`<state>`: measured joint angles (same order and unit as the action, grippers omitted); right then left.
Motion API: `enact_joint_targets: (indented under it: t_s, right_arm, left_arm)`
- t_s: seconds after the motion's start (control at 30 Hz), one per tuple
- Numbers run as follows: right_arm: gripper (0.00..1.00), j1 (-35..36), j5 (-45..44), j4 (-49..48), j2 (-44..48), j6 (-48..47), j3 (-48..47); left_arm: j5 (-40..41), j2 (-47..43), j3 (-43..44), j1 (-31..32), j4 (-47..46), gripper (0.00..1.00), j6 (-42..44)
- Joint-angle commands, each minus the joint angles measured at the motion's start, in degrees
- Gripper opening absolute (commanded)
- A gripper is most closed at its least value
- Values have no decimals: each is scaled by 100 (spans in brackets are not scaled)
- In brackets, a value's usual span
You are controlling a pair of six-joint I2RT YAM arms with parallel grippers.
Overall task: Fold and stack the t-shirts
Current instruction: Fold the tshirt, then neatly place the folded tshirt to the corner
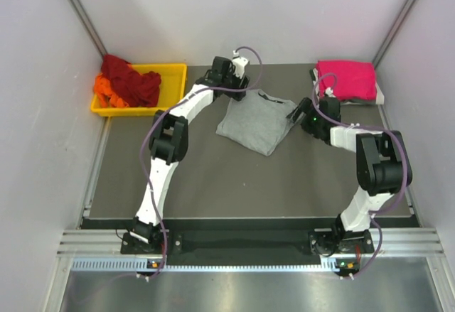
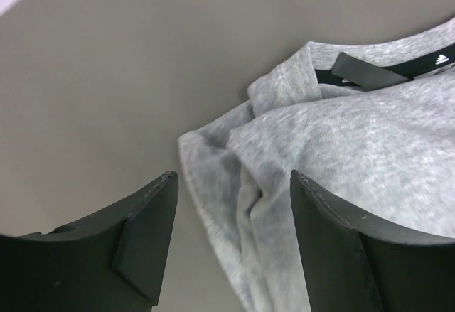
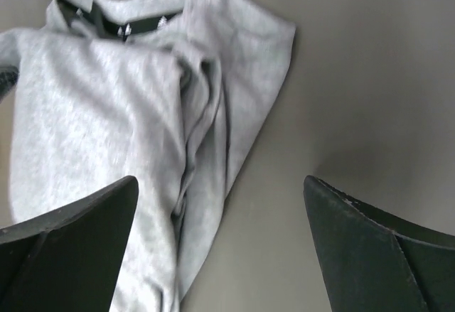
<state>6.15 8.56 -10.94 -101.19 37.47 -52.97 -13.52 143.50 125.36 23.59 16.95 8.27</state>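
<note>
Grey tee [image 1: 256, 121] is what you've got mid-mat, folded to a rough four-sided pad and lying flat. Its dark collar sits at the far end, pointing twd the back wall. Long axis runs far-to-near, w/ the near end skewed a bit to your left. In the R wrist view the folded side edge is bunched into lengthwise creases.

Your L gripper [image 1: 238, 92] hangs at the tee's far-left corner. In the L wrist view the L gripper [image 2: 233, 184] has its jaws apart w/ a moderate gap; the tee's folded edge shows below the gap, not pinched. Your R gripper [image 1: 295, 113] sits just off the tee's right edge. From its own cam the R gripper [image 3: 220, 184] is spread wide, holding nothing, w/ cloth edge and bare mat under it.

Pink tee [image 1: 347, 79] lies folded far-right of the grey tee, well apart, on something white you can't ID. Far-left of the grey tee is the yellow tray [image 1: 174, 74], w/ the dark red tee [image 1: 129, 77] and orange tee [image 1: 106, 90] heaped in it, unfolded.

Surface is a dull grey-brown table mat [image 1: 213, 177], matte. White walls [image 1: 234, 6] close it in on three sides.
</note>
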Motion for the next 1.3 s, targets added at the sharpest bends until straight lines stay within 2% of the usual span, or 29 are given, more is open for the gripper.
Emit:
enact_joint_targets:
  t_s: [0.0, 0.2, 0.27, 0.47, 0.5, 0.53, 0.57, 0.6, 0.67, 0.7, 0.77, 0.8, 0.87, 1.0, 1.13, 1.27]
  right_arm:
    - [100, 35, 304, -698, 205, 497, 287]
    - [100, 149, 752, -1050, -287, 822, 331]
    - [100, 176, 648, -1165, -279, 893, 393]
    - [98, 167, 918, -1095, -515, 936, 112]
    - [94, 167, 981, -1129, -577, 1007, 68]
    - [62, 150, 1103, -1347, -699, 1086, 33]
    - [53, 149, 1139, -1436, -753, 1261, 32]
    - [47, 149, 1148, -1516, -814, 1323, 15]
    - [43, 141, 1069, -1490, -859, 1403, -29]
    - [34, 149, 1043, -1499, -885, 1420, -47]
    - [23, 123, 1051, -1543, -920, 1447, -90]
    - [13, 123, 1095, -1578, -990, 1447, -195]
    - [0, 114, 1323, -1639, -1078, 1456, -319]
    - [0, 44, 1649, -1859, -1219, 1412, -635]
    - [0, -149, 1894, -1597, -1280, 887, -1039]
    - [0, -185, 1729, -34, -1474, -300, -2136]
  left_arm:
    - [279, -849, 121, -30, 247, 69, 253]
    - [-19, -1675, -976, -57, 326, 69, 508]
    - [-98, -2000, -1310, -57, 370, 69, 622]
    - [-168, -2643, -1769, -144, 590, 69, 763]
    - [-203, -2765, -1796, -162, 625, 69, 781]
    - [-247, -2818, -1831, -197, 643, 69, 781]
    - [-248, -2871, -1918, -215, 669, 69, 816]
    - [-256, -2959, -1954, -250, 713, 69, 842]
    - [-274, -3090, -2094, -267, 740, 69, 878]
    - [-300, -3144, -2156, -311, 722, 69, 886]
    - [-405, -3240, -2366, -364, 687, 69, 887]
    - [-423, -3337, -2437, -408, 669, 69, 895]
    - [-459, -3460, -2638, -452, 617, 69, 904]
    - [-485, -3662, -2964, -610, 564, 68, 957]
    - [-503, -3908, -3412, -795, 546, 68, 1018]
    - [-459, -4198, -3711, -962, 546, 68, 1089]
